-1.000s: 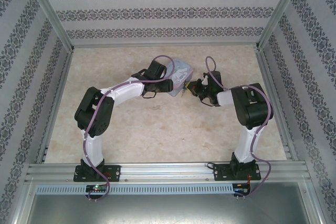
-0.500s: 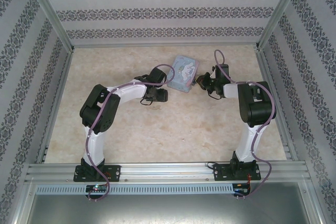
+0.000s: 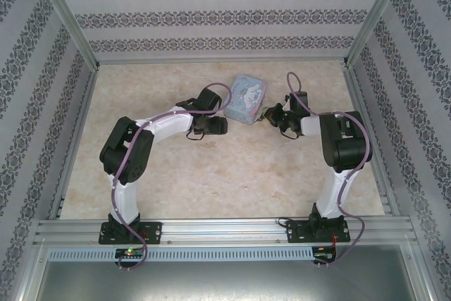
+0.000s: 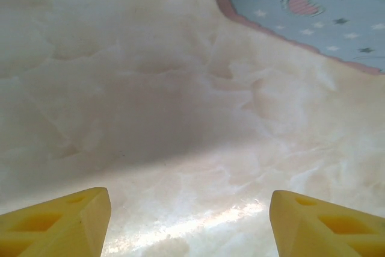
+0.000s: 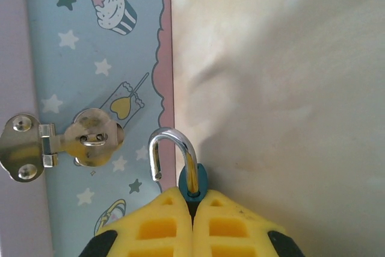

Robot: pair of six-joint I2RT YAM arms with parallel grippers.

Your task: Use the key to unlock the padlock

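**Padlock sprung open and clear of the tin's clasp; little is left to do**

At the lower centre of the right wrist view, the right end effector [image 5: 192, 198] is clenched on the padlock [image 5: 194, 180]. Only the top of the blue-teal body peeps out above the yellow fingertips [image 5: 171, 212]. The shackle [image 5: 173, 135] rises as an open hook. One leg runs into the body and the other ends free in the air, just beside the pink edge of the tin [image 5: 96, 58]. It threads through nothing, and the clasp [image 5: 93, 136] to its left carries no lock. By these signs the unlocking looks done and the padlock is off the tin. At most, setting the lock down remains. The rest of the body is hidden between the fingers, so whether the key sits in it cannot be told.

The left end effector [image 4: 187, 200] is released. Its fingers stand wide apart at the bottom of the left wrist view, above the bare worktop [image 4: 150, 88]. The tin's corner lies at the upper right of that frame.

The shackle is a thin round bar of polished metal, bright enough to mirror the yellow below it. The padlock body looks smooth and painted. The fingers are wedge-shaped yellow plastic with rectangular hollows. The tin is a pale blue rectangle with rounded corners, printed with stars and cupcakes inside a scalloped pink border. Its clasp and hinge plate [image 5: 24, 148] are shiny stamped metal with rivets. The worktop is cream with a marbled pattern and glossy highlights.
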